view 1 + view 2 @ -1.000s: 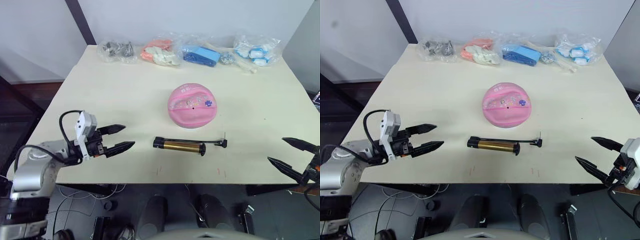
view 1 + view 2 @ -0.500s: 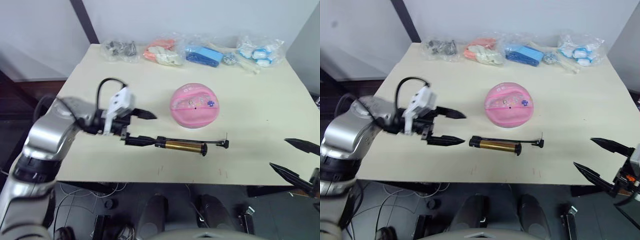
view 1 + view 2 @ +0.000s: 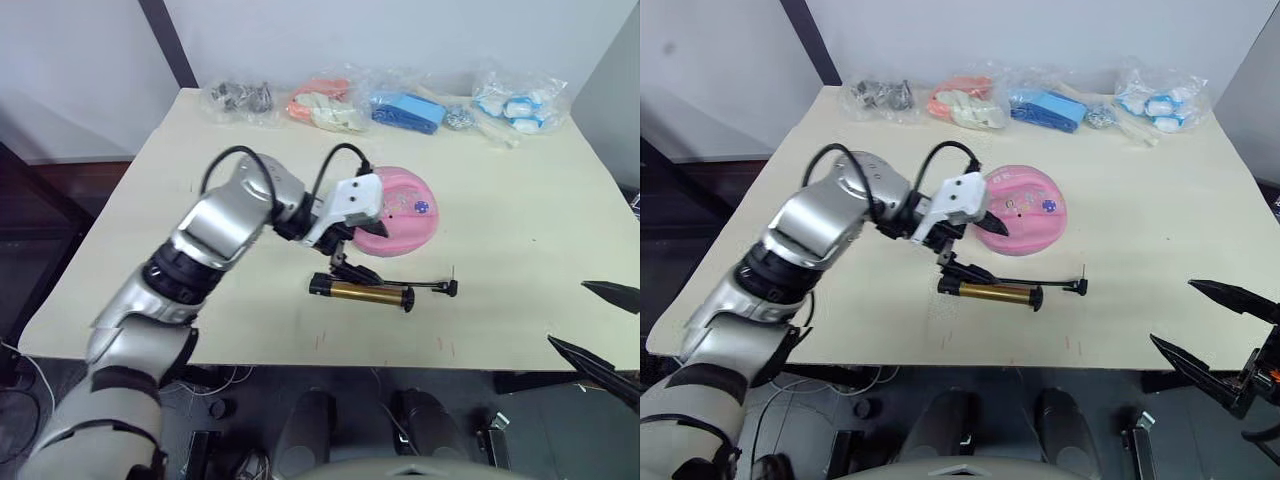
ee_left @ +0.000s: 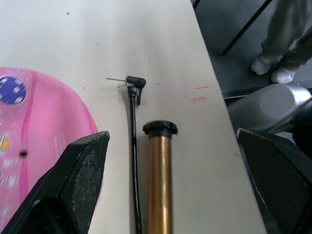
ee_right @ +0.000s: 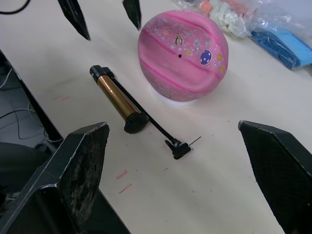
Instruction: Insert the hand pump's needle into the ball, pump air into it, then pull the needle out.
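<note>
My left arm has swung in from the table's left edge, and my left fingers [image 3: 977, 249] now hang spread wide over the handle end of the hand pump [image 3: 360, 291], one tip by the ball's [image 3: 399, 211] near-left side, the other just above the pump's black cap, gripping nothing. The pump lies flat on the cream table [image 3: 520, 240], a smooth gold-bronze cylinder with black ends, just in front of the ball and parallel to the near edge. Its thin black hose runs alongside to the needle [image 4: 115, 79], a bare pin pointing away on open tabletop. The ball is glossy pink rubber with small prints, its valve dot facing up. My right fingers [image 3: 1213, 328] wait parted and empty off the near right corner. Crinkled plastic bags [image 3: 400, 105] line the far edge, close together.
</note>
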Action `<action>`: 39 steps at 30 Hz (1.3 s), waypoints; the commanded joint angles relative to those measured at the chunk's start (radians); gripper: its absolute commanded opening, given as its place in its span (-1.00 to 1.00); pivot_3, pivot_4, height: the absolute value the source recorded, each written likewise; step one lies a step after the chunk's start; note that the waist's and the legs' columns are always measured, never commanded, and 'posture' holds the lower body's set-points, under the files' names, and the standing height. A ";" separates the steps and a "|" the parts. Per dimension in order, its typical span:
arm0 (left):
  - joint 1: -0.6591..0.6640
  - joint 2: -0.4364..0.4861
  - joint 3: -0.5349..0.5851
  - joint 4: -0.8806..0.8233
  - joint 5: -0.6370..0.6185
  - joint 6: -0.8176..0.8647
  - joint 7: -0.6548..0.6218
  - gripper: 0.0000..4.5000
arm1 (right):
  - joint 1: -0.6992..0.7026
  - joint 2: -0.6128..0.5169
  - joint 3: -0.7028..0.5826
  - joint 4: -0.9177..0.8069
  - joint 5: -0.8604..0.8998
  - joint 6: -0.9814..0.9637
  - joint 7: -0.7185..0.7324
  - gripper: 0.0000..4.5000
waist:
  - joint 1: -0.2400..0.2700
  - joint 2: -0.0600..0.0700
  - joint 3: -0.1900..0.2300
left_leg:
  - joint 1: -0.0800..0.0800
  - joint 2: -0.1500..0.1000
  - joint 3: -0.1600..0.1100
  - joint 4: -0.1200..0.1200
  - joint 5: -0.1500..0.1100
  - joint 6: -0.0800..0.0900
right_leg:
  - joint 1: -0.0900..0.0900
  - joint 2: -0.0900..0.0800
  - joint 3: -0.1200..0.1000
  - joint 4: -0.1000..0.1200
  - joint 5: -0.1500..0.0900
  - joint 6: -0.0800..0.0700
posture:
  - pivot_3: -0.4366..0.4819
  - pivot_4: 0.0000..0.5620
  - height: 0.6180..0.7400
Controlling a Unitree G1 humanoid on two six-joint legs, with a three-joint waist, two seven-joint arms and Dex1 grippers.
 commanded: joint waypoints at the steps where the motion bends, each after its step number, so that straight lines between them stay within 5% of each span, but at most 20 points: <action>1: -0.033 -0.049 -0.033 0.061 0.061 -0.050 0.012 0.82 | 0.027 0.017 -0.030 -0.046 0.013 -0.005 -0.011 1.00 | 0.000 0.000 0.000 | 0.000 0.000 0.000 0.000 0.000 0.000 | 0.000 0.000 0.000 0.000 0.000 0.000 | -0.05 -0.47 1.00; 4: -0.036 -0.112 -0.063 0.133 0.111 -0.116 0.025 0.40 | 0.057 0.042 -0.031 -0.068 0.003 -0.012 -0.023 1.00 | 0.002 0.000 0.000 | -0.001 0.000 -0.001 0.000 0.000 0.000 | 0.000 0.000 -0.001 0.000 0.000 0.000 | -0.05 -0.47 1.00; 14: -0.062 -0.309 -0.125 0.365 0.261 -0.267 0.074 0.37 | 0.103 0.109 0.008 -0.128 -0.041 -0.037 -0.072 1.00 | -0.001 0.000 0.000 | -0.001 0.000 0.000 0.000 0.000 0.000 | 0.000 0.000 0.000 -0.001 0.000 0.000 | -0.05 -0.47 1.00; 17: -0.075 -0.352 -0.152 0.419 0.308 -0.303 0.080 0.05 | 0.108 0.120 0.026 -0.136 -0.050 -0.044 -0.082 1.00 | 0.002 0.000 0.000 | -0.001 0.000 -0.001 0.000 0.000 0.000 | 0.000 0.000 -0.001 0.000 0.000 0.000 | -0.05 -0.47 1.00; 39: -0.137 -0.594 -0.160 0.876 0.536 -0.528 0.210 0.05 | 0.088 0.149 0.143 -0.149 -0.117 -0.080 -0.148 1.00 | 0.003 0.000 0.000 | -0.001 0.000 -0.001 0.000 0.000 0.000 | 0.000 0.000 -0.001 -0.001 0.000 0.000 | -0.05 -0.47 1.00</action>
